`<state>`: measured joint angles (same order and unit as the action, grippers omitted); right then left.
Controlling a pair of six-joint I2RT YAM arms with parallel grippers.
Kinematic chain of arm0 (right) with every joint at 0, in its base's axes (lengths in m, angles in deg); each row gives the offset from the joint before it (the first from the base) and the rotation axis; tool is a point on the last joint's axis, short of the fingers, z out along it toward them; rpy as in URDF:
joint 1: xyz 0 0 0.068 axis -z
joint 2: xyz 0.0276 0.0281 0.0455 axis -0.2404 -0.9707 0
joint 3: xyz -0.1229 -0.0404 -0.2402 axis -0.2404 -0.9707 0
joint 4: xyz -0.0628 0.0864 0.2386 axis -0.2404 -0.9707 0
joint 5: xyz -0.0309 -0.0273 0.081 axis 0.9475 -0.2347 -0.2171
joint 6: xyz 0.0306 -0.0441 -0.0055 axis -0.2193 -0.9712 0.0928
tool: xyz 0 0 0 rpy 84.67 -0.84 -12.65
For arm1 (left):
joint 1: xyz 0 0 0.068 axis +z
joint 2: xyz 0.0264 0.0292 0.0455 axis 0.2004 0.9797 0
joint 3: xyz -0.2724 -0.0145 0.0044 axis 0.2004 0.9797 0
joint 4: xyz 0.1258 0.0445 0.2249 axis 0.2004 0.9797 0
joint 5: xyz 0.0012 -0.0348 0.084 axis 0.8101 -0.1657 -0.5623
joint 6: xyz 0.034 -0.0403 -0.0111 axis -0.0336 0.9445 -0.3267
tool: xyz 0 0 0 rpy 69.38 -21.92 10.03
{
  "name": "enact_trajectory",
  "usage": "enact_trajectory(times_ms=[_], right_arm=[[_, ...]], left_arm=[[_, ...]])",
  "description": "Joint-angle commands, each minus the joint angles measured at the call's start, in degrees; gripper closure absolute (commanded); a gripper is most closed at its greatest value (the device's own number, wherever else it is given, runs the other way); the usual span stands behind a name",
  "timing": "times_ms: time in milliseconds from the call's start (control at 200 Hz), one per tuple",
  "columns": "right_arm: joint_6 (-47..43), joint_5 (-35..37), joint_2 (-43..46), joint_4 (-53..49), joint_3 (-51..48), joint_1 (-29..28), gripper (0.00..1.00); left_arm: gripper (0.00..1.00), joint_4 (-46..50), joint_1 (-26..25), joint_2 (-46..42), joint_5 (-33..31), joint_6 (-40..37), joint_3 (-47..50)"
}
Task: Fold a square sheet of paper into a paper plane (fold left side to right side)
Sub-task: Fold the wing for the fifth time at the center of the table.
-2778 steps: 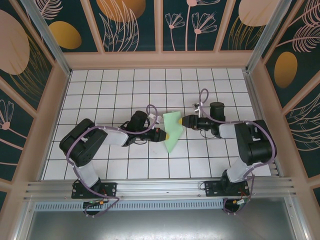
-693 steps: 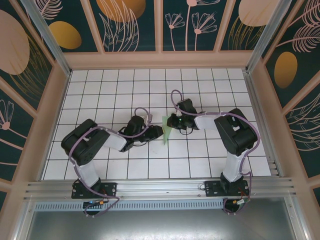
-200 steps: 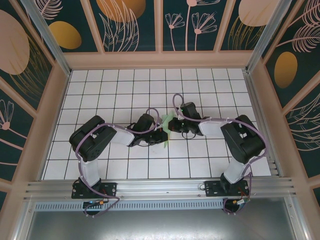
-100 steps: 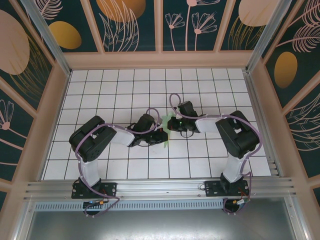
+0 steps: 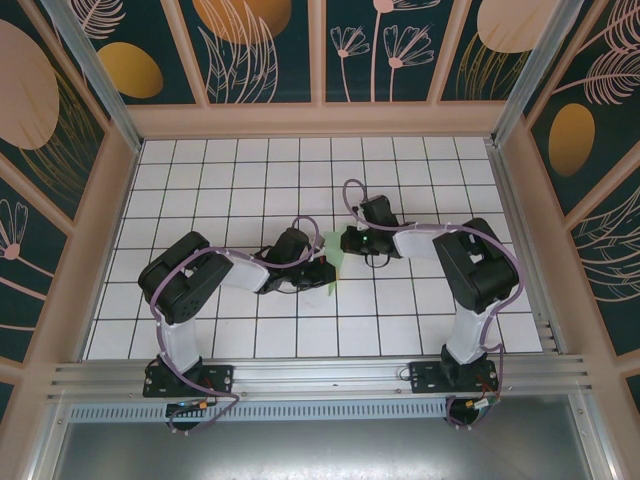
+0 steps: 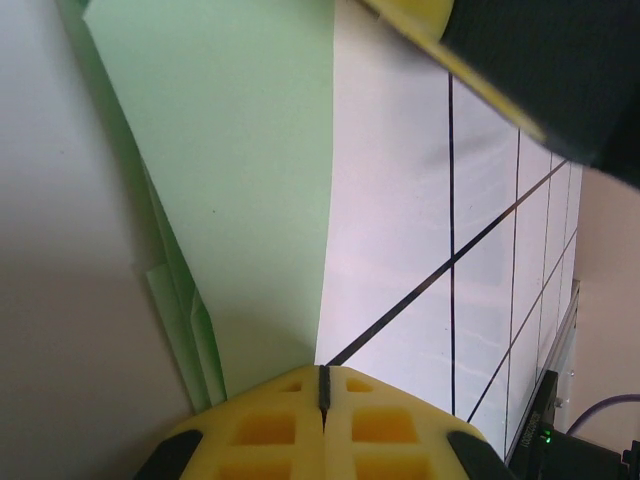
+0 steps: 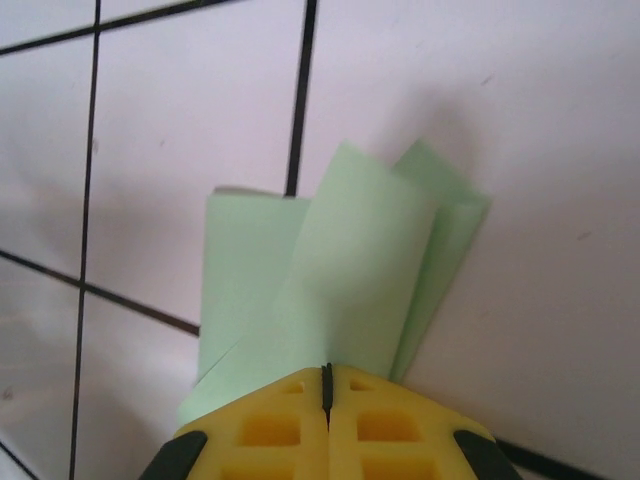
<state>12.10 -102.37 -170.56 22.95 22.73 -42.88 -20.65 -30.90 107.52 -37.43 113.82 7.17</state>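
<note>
No writing, number or brand mark can be read anywhere.

The folded sheet of thin pale green paper is plain on every face that shows. The white table top carries only a grid of thin black lines. The dark teal wall panels at the far, left and right sides bear pale outline drawings of leaves and flowers with orange and pink ovals, all pattern and no lettering.

The folded sheet of thin pale green paper looks matt and smooth, with crisp creases. The white, black-lined tiled tabletop has a faint sheen. The yellow fingers of the right gripper are smooth moulded plastic.
</note>
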Motion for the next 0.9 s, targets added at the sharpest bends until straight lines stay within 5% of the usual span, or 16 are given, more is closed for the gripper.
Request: enact_trajectory(times_ms=[0, 896], right_arm=[[-2.0, 2.4, -1.7, -1.7, 2.5, 1.4, 1.00], [-5.7, 0.9, -11.1, -4.9, 16.7, 11.1, 1.00]], left_arm=[[0.97, 11.5, -0.3, 5.2, -8.3, -2.4, 2.6], [0.98, 10.7, -0.3, 4.9, -8.2, -2.2, 3.3]])
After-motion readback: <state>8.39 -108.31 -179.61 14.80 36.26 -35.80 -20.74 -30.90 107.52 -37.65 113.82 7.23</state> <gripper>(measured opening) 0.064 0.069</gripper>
